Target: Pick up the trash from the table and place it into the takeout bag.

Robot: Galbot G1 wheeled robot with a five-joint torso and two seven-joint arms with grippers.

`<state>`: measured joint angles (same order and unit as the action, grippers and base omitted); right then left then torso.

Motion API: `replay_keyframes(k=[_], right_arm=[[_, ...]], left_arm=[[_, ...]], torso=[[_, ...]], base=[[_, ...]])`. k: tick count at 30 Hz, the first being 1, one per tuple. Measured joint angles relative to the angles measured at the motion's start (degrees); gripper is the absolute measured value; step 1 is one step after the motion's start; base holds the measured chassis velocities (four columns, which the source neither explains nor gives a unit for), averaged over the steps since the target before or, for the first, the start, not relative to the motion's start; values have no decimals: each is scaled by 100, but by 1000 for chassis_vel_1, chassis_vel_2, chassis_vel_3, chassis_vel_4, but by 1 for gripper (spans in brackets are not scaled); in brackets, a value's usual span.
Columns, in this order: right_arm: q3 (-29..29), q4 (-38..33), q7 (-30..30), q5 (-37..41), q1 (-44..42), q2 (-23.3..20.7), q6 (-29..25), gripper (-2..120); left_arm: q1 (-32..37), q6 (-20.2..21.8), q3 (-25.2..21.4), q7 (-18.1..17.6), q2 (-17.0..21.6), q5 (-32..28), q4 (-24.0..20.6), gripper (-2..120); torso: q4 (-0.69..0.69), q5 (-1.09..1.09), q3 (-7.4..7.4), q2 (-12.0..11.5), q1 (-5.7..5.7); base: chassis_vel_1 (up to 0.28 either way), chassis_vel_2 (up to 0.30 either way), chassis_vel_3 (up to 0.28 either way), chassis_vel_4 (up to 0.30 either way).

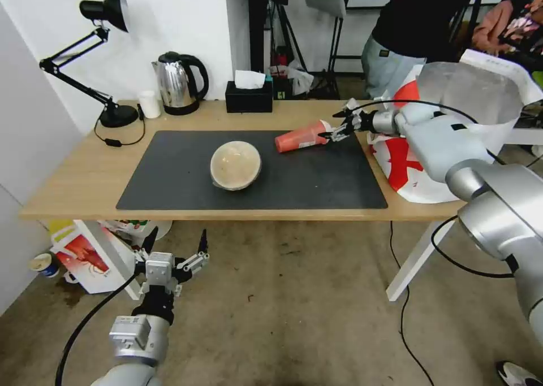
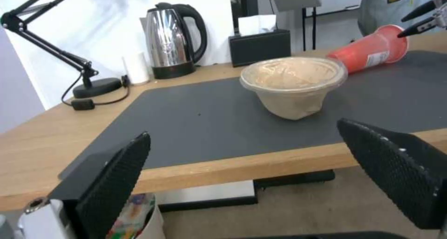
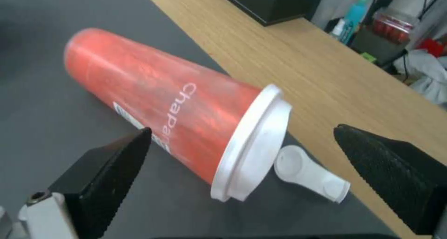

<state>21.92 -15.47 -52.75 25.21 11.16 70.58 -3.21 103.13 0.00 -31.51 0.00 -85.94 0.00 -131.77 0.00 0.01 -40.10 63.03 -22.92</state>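
The red drink cup [image 1: 298, 139] is found lying on its side on the dark grey mat [image 1: 169, 171] of the table [image 1: 73, 177], with its white lid [image 3: 254, 141] turned toward the right gripper [image 1: 341, 126]; since it lies flat, a grasp from the side at the lid end seems to be intended. The right arm is stretched forward and inward over the right end of the table, and its gripper is tilted down at a slant, with the jaws spread wide at the two sides of the lid end, not yet touching the cup; in the right wrist view a small white flap [image 3: 311, 178] is seen lying on the mat just beside the lid. The tan domed bowl [image 1: 235, 165] is placed near the middle of the mat, apart from the cup. The takeout bag [image 1: 481, 109] is set at the right end of the table, just behind the right arm, with its mouth open and its foil lining shown, so that things can be dropped into it. The left gripper [image 1: 172, 256] is kept low before the front edge of the table, above the floor, pointed toward the bowl; its fingers are spread wide and nothing is held.
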Motion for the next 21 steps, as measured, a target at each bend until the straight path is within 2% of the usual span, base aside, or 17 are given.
replay_keyframes(k=[15,21], right_arm=[[-199,47,316,27,-129,138,-6,98],[-217,70,396,57,-147,262,-19,83]], left_arm=[[0,0,0,0,0,0,0,100],[0,0,0,0,0,0,0,100]], torso=[[-1,-1,-1,0,0],[0,-1,-1,0,0]], base=[[0,0,0,0],[0,0,0,0]])
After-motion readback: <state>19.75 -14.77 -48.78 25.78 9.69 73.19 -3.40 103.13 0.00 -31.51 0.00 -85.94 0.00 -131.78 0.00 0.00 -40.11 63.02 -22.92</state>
